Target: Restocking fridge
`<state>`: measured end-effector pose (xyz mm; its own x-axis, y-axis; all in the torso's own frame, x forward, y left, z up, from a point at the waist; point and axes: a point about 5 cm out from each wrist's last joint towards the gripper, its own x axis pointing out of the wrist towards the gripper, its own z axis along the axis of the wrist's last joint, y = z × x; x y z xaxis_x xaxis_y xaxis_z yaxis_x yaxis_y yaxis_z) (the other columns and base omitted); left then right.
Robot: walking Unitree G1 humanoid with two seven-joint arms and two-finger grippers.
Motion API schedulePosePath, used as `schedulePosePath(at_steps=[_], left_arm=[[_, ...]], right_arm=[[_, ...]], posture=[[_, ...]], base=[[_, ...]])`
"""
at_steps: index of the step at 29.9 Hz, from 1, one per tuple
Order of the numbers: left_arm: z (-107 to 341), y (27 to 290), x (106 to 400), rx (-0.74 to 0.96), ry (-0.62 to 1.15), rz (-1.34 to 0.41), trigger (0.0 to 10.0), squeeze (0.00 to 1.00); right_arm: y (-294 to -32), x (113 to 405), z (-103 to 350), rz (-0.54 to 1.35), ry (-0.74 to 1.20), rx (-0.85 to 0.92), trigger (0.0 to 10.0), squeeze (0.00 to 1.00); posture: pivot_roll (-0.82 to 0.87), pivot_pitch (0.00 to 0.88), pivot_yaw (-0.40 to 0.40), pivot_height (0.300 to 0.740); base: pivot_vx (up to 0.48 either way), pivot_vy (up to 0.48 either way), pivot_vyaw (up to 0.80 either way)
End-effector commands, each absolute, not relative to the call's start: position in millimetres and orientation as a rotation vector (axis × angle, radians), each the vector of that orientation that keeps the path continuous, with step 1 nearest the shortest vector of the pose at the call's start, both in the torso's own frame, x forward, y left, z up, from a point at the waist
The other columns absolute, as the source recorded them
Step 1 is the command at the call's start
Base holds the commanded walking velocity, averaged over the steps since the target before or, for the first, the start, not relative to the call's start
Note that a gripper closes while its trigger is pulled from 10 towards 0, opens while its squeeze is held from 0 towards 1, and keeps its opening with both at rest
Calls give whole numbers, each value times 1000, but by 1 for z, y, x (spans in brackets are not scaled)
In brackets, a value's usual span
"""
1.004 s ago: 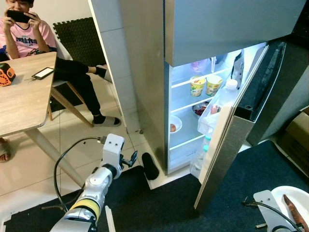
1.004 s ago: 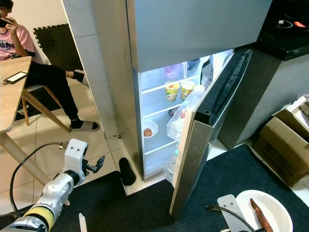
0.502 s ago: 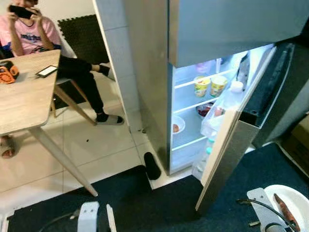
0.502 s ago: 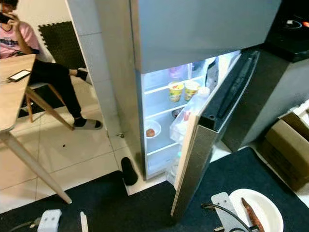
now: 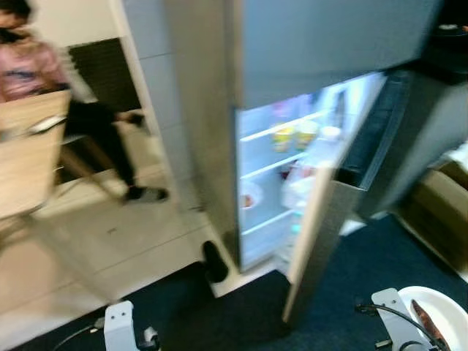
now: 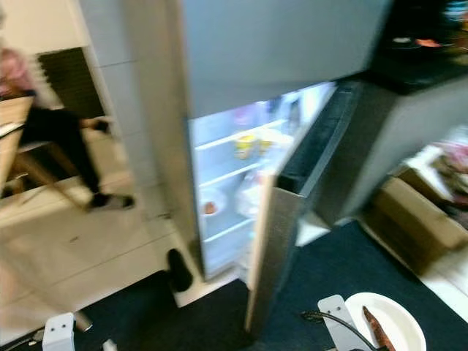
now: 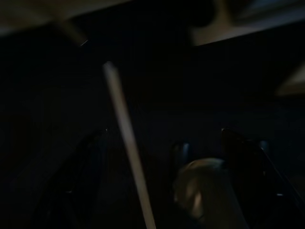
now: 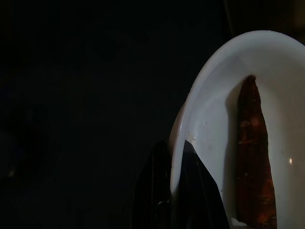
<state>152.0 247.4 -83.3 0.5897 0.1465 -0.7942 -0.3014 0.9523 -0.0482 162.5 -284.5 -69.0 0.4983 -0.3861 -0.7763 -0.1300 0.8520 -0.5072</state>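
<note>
The fridge (image 5: 307, 44) stands ahead with its lower door (image 5: 314, 227) swung partly open. Its lit shelves hold two yellow cups (image 5: 292, 135) and a small bowl (image 5: 248, 199). My right gripper (image 8: 174, 191) is shut on the rim of a white plate (image 8: 205, 95), low at the right. A long reddish-brown piece of food (image 8: 252, 157) lies in the plate (image 6: 398, 322). My left arm (image 5: 121, 325) hangs low at the left, and its gripper (image 7: 167, 181) shows dimly with the fingers apart and nothing between them.
A person (image 5: 29, 66) sits at a wooden table (image 5: 29, 153) at the back left. A black slipper (image 5: 213, 261) lies by the fridge's foot. A cardboard box (image 5: 439, 197) stands on the right beside a dark counter (image 6: 417, 66). A dark mat (image 5: 365, 278) covers the near floor.
My left arm has dropped from a raised pose to the lower edge of the picture. The camera has shifted and the picture is now blurred. The plate stays in my right gripper.
</note>
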Motion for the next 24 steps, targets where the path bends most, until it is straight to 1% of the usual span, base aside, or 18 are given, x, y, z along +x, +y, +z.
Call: schedulePosePath(at_steps=[1, 6, 11, 24], left_arm=[[-84, 246, 152, -185, 913, 261, 10000, 0], [-82, 249, 154, -191, 904, 270, 10000, 0], [-83, 252, 151, -170, 922, 262, 10000, 0], [-85, 250, 147, -143, 954, 247, 10000, 0]], right_arm=[[-282, 161, -71, -163, 1058, -522, 10000, 0], [-274, 162, -73, -146, 1058, -473, 10000, 0], [-270, 159, -76, -128, 1066, -463, 10000, 0], [-269, 156, -78, -122, 1068, -447, 10000, 0]], posture=[[-54, 0, 24, 740], [-53, 7, 28, 740], [-44, 0, 35, 740], [-45, 0, 36, 740]], base=[[0, 0, -800], [0, 0, -800], [0, 0, -800], [0, 0, -800]])
